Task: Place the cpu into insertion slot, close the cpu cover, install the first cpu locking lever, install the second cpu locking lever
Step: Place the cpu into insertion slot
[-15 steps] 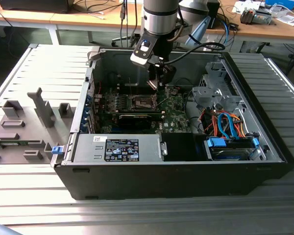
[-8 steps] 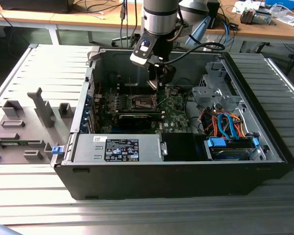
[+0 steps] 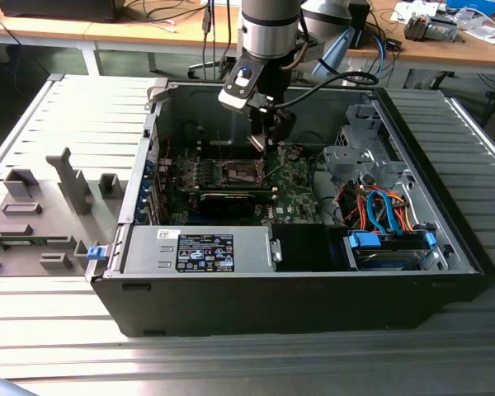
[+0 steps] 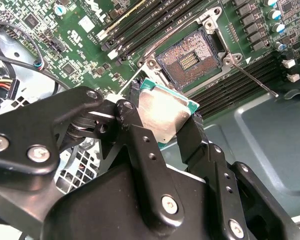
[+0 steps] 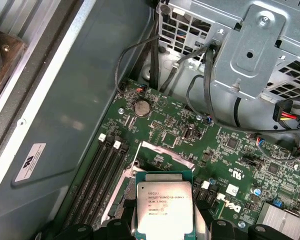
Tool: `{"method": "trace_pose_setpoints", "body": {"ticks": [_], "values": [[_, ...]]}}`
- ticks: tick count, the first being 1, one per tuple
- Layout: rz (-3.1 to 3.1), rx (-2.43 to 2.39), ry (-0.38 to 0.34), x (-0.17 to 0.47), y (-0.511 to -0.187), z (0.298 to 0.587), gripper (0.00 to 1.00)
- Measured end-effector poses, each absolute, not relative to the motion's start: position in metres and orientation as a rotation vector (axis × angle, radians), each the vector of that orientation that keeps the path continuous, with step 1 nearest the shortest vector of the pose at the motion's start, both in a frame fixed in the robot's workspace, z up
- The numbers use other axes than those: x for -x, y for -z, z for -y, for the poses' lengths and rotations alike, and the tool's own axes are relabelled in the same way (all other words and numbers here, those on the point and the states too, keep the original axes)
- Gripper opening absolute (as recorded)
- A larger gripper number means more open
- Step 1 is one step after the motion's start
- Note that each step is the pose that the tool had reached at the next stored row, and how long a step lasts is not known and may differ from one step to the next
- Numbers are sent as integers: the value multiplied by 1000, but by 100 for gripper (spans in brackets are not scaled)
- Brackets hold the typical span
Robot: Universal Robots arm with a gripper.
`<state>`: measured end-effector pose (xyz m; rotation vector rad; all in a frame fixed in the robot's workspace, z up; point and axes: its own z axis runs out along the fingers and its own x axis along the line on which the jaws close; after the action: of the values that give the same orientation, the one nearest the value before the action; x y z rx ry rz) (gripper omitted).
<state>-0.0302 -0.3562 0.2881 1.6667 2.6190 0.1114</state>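
My gripper [image 4: 165,122] is shut on the cpu [image 4: 162,112], a flat square chip with a silver top and a green rim. Black fingers [image 4: 135,127] clamp two opposite edges of it. The chip hangs tilted a little above and beside the insertion slot [image 4: 190,57], whose dark contact field lies bare inside a silver rim. In the first wrist view the cpu [image 5: 165,207] is seen top side up, with the cpu cover [image 5: 162,151] raised open just beyond it. A thin locking lever [image 4: 250,79] sticks out loose beside the socket. In the exterior view the gripper [image 3: 268,140] reaches down into the case over the insertion slot [image 3: 241,173].
The open computer case [image 3: 445,239] lies on a slatted metal table. Memory slots [image 4: 240,82] flank the socket. A metal drive cage [image 5: 260,55] and loose cables [image 3: 379,210] crowd one side. A grey parts fixture [image 3: 33,214] sits at the exterior view's left.
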Motion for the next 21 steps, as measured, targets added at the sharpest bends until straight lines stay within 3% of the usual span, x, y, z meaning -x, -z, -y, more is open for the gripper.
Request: {"method": "trace_pose_setpoints", "body": {"ticks": [21], "values": [[-2590, -1709, -109, 30, -288, 356, 54]]}}
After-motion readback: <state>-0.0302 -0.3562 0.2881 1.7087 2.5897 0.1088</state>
